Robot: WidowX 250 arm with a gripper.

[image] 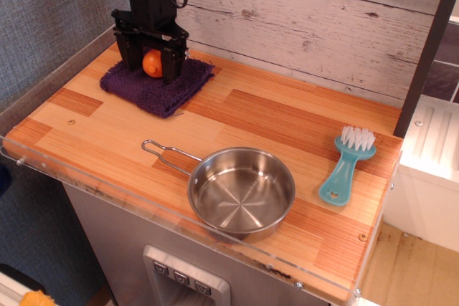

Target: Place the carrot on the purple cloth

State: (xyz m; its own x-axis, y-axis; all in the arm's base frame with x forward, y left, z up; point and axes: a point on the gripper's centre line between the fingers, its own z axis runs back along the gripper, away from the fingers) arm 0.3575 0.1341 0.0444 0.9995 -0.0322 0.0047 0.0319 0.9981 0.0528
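The carrot (152, 63), small, orange and stubby, rests on the back part of the purple cloth (163, 91), a fuzzy folded towel at the far left of the wooden counter. My black gripper (150, 69) stands upright over the cloth, its jaws spread to either side of the carrot. The fingertips reach down to about the cloth's surface. The gripper is open and holds nothing.
A steel pan (242, 191) with a wire handle sits near the front edge at the middle. A teal brush (346, 165) with white bristles lies at the right. A whitewashed plank wall (308, 19) runs along the back, and a clear plastic lip (107, 195) edges the front.
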